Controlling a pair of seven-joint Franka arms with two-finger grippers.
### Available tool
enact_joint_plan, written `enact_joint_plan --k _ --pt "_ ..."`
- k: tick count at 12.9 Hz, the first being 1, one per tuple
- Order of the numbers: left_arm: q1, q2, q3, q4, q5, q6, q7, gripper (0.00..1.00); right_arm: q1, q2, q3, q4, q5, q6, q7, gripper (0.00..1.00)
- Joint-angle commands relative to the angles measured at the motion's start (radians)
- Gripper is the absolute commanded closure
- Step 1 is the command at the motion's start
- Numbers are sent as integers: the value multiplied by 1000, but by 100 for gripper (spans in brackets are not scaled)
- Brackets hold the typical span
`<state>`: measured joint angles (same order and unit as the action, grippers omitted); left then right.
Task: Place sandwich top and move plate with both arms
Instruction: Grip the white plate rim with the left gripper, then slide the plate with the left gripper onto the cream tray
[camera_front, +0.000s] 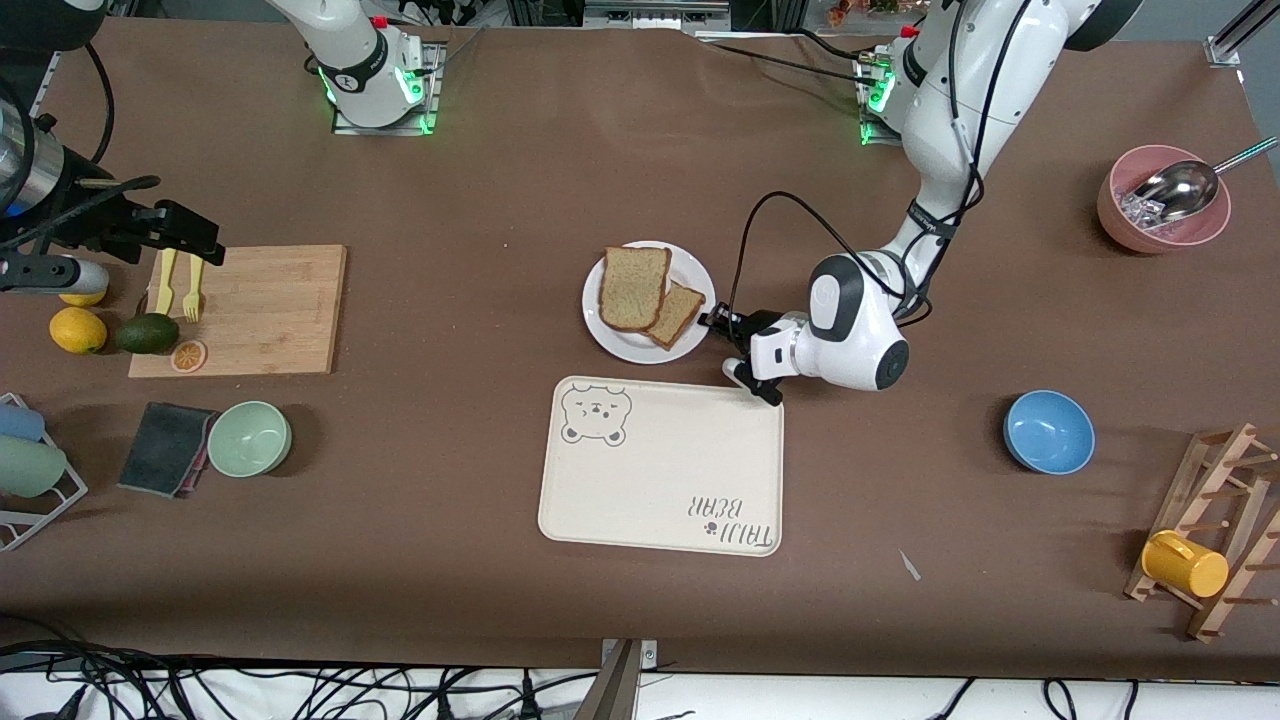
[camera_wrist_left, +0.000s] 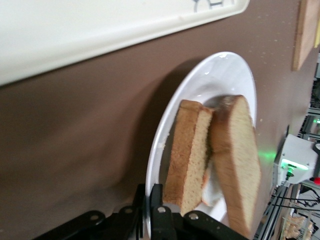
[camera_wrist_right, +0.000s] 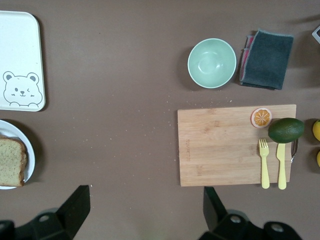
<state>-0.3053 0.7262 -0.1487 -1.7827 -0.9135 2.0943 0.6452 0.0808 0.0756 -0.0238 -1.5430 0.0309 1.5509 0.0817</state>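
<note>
The white plate (camera_front: 620, 345) sits at mid-table, just farther from the front camera than the tray. On it the sandwich top (camera_front: 633, 287), the larger light tan slice, lies partly over a smaller, darker slice (camera_front: 680, 315). My left gripper (camera_front: 712, 322) is at the plate's rim on the left arm's side. The left wrist view shows the left gripper (camera_wrist_left: 151, 205) shut on the plate (camera_wrist_left: 220, 75), with the sandwich top (camera_wrist_left: 240, 155) and the smaller slice (camera_wrist_left: 192, 150) just past it. My right gripper (camera_front: 190, 238) hangs open over the cutting board's end, and the right gripper (camera_wrist_right: 145, 210) holds nothing.
The cream bear-print tray (camera_front: 660, 470) lies just nearer the camera than the plate. A cutting board (camera_front: 270, 310) with cutlery, fruit, a green bowl (camera_front: 250, 437) and a cloth are toward the right arm's end. A blue bowl (camera_front: 1048, 431), pink bowl (camera_front: 1163, 200) and mug rack (camera_front: 1210, 550) are toward the left arm's end.
</note>
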Motion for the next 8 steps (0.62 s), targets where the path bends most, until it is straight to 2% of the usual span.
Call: enact_joint_plan --k 1,4,8 --pt "6 1 -2 -12 -31 16 63 100 -4 -7 7 -6 -16 6 -2 0" --pt "34 -10 -2 -6 -31 -39 65 100 -4 -7 7 -8 -16 6 0 0" --pt "148 -41 -3 28 -30 -218 65 100 -4 -7 8 -8 -16 8 0 0"
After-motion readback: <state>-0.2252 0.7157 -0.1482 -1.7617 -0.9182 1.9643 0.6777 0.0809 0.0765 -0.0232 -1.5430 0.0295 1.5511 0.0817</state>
